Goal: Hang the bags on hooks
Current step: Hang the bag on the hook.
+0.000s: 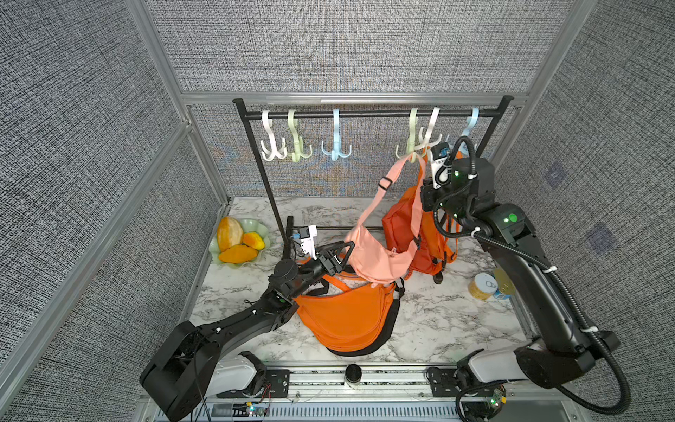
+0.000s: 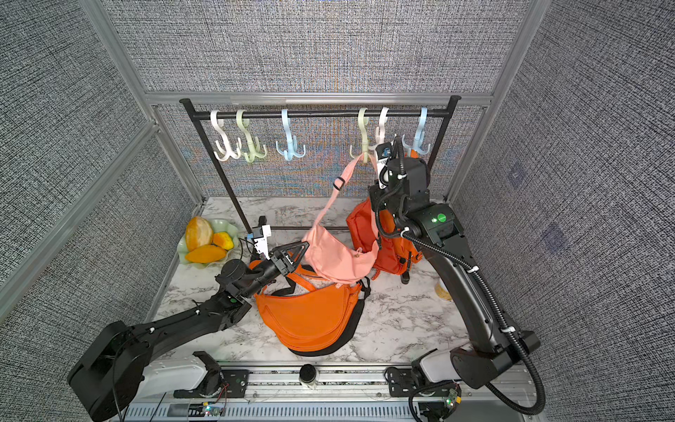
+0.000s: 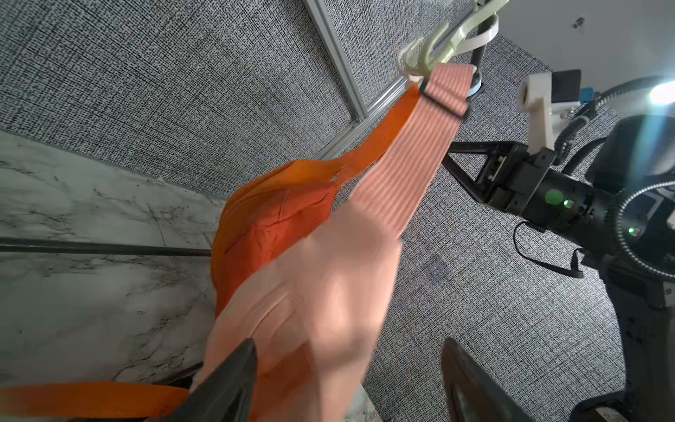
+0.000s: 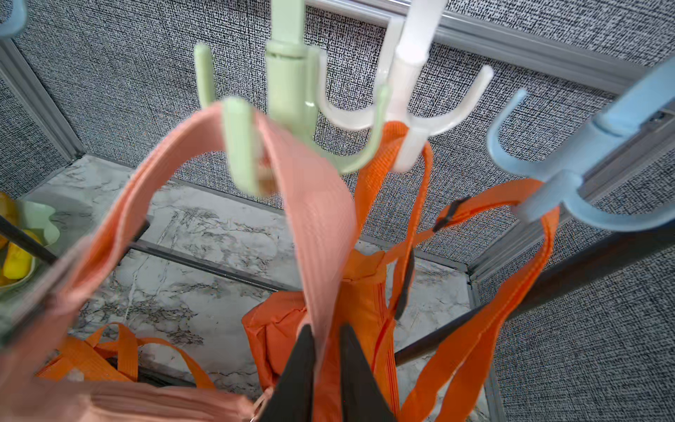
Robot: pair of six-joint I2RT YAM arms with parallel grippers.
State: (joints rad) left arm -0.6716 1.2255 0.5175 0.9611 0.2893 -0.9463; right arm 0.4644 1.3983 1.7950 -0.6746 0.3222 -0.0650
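Note:
A pink bag (image 1: pixel 376 255) (image 2: pixel 336 259) hangs off the table, its strap (image 4: pixel 310 190) looped over a prong of the green hook (image 4: pixel 292 91) (image 1: pixel 412 153) on the black rail. My right gripper (image 4: pixel 327 329) is just below that hook. Its jaws are slightly parted and the strap runs loosely through the narrow gap. My left gripper (image 1: pixel 346 253) (image 3: pixel 349 369) is wide open at the bag's lower left side. The pink body (image 3: pixel 310 310) lies against one finger, with no grip on it.
An orange sling bag (image 1: pixel 347 318) lies on the marble table (image 1: pixel 438 321). An orange backpack (image 1: pixel 401 226) hangs from the white and blue hooks on the right. Three bare hooks (image 1: pixel 297 146) hang on the rail's left. A fruit bowl (image 1: pixel 239 241) sits left, cans (image 1: pixel 482 286) right.

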